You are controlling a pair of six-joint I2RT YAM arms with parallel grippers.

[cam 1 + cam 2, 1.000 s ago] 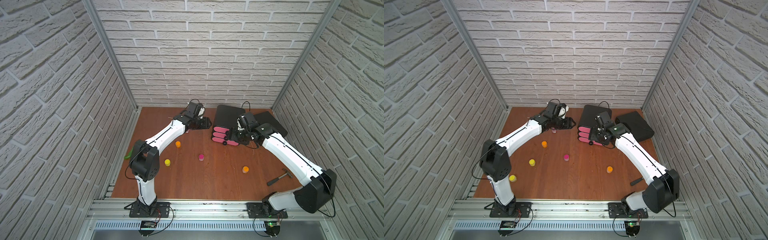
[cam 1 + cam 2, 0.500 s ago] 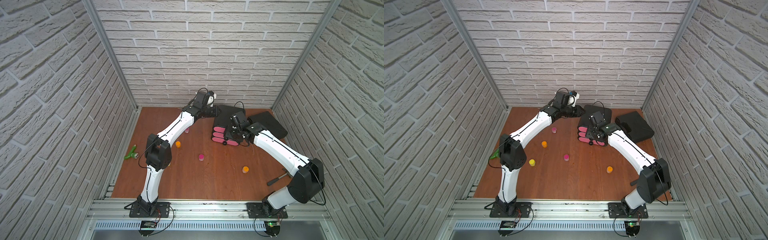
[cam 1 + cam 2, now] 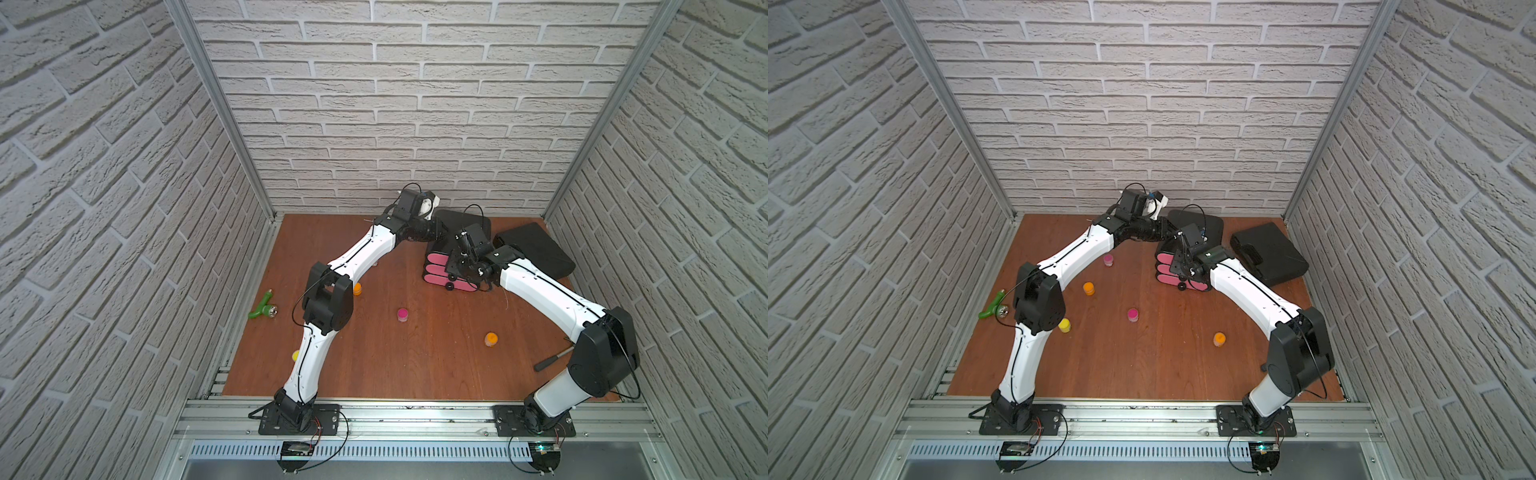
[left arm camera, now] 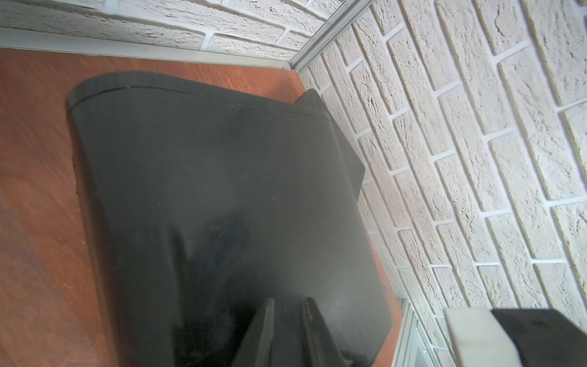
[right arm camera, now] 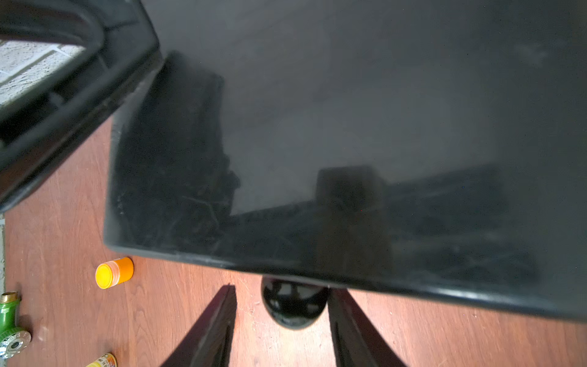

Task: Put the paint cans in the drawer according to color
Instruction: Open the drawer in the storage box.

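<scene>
Right hand (image 5: 282, 287) — astride drawer knob (image 5: 293, 306)

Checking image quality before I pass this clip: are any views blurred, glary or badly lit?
Both top views: sharp, evenly lit, no glare. Left wrist view: drawer top hazy, near fingers soft. Right wrist view: glossy drawer top blurred, with dim reflections; orange paint can reasonably sharp.

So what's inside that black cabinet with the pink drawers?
Can't tell. The cabinet shows only its black top and three pink fronts; no opening is visible, so whatever is inside is covered.
</scene>
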